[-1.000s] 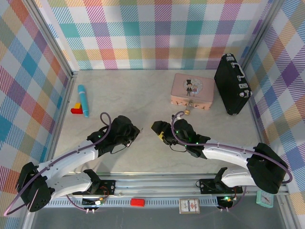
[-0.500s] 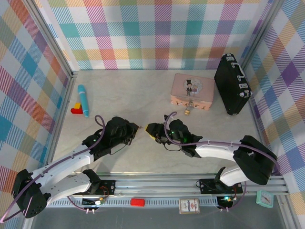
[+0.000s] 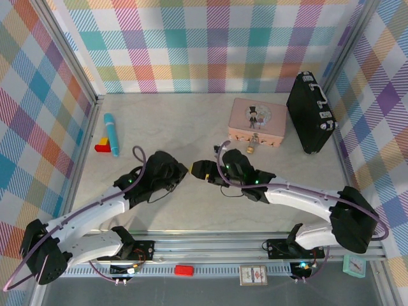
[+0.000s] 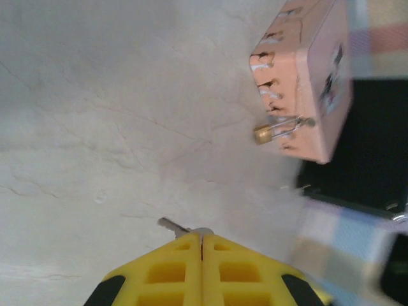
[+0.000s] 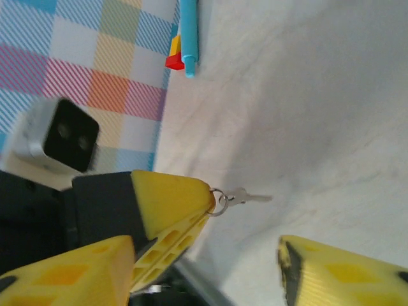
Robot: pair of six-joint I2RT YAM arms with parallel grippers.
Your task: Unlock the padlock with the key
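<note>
Left tool (image 4: 203,237) clamped shut on small silvery metal key (image 4: 173,225), high over pale marbled counter (image 3: 178,121). Right tool (image 3: 197,169) wide apart, empty, facing it. Tiny brass padlock (image 4: 262,134) hangs on pink tin (image 4: 312,70), well apart from key. Black case (image 3: 310,111) beside tin.

key (image 4: 173,225): shiny grey metal | padlock (image 4: 262,134): shiny yellow metal, silvery metal loop | tin (image 4: 315,70): smooth pink, a bit glossy | table (image 4: 95,95): pale, matt, stone look with thin dark lines | left gripper (image 4: 203,237): matt yellow plastic | pen (image 5: 188,32): smooth blue plastic | case (image 3: 309,115): dull black, shiny metal bits
</note>
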